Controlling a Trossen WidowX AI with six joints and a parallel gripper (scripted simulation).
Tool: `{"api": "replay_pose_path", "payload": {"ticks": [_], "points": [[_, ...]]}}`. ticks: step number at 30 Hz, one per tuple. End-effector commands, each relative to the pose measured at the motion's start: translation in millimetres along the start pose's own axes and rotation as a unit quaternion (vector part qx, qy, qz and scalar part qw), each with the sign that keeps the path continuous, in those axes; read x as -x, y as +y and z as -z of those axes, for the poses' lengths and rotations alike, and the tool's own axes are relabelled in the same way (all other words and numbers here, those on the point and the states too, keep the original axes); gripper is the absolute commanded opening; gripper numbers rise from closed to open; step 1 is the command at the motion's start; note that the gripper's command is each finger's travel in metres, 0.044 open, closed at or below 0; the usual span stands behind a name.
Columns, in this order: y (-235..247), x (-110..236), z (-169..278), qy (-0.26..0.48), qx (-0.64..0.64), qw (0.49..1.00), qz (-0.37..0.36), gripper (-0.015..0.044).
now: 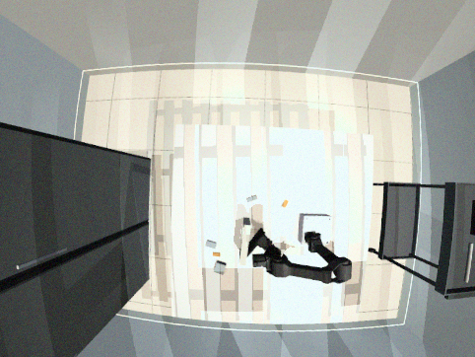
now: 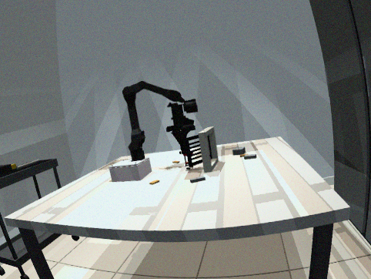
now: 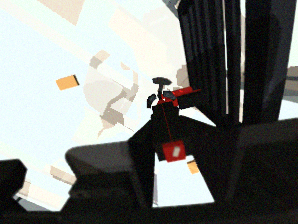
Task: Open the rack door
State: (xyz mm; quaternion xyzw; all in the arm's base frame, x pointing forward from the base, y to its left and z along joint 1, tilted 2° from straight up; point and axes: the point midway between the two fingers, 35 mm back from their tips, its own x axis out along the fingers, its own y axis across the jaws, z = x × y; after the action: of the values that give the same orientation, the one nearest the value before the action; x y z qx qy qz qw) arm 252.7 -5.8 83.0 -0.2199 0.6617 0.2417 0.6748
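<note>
The door (image 2: 195, 149) (image 3: 210, 60) stands upright and is swung out from the frame (image 2: 206, 151), pointing left, to the arm's side. The gripper (image 2: 187, 163) (image 3: 166, 121) pinches the handle (image 2: 185, 155) (image 3: 176, 95), near the door's free edge. Exactly how the handle is turned, I cannot tell.

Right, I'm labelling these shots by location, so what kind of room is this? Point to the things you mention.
Probably a workshop or lab: an arm (image 1: 296, 270) (image 2: 132, 112) stands on a box (image 1: 322, 222) (image 2: 128, 172) on a big table (image 1: 296, 173) (image 2: 96, 208), with a cart (image 1: 449, 222) (image 2: 57, 165) on one side and a tall dark cabinet (image 1: 74, 187) (image 2: 348, 115) on the other.
</note>
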Motion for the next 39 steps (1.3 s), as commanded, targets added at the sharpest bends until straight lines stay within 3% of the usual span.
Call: {"api": "replay_pose_path", "payload": {"ticks": [1, 39], "points": [[4, 0, -2, -0.004, -0.041, 0.999, 0.005, 0.0022], [63, 0, -40, -0.006, -0.292, 0.956, 0.001, 0.0022]]}}
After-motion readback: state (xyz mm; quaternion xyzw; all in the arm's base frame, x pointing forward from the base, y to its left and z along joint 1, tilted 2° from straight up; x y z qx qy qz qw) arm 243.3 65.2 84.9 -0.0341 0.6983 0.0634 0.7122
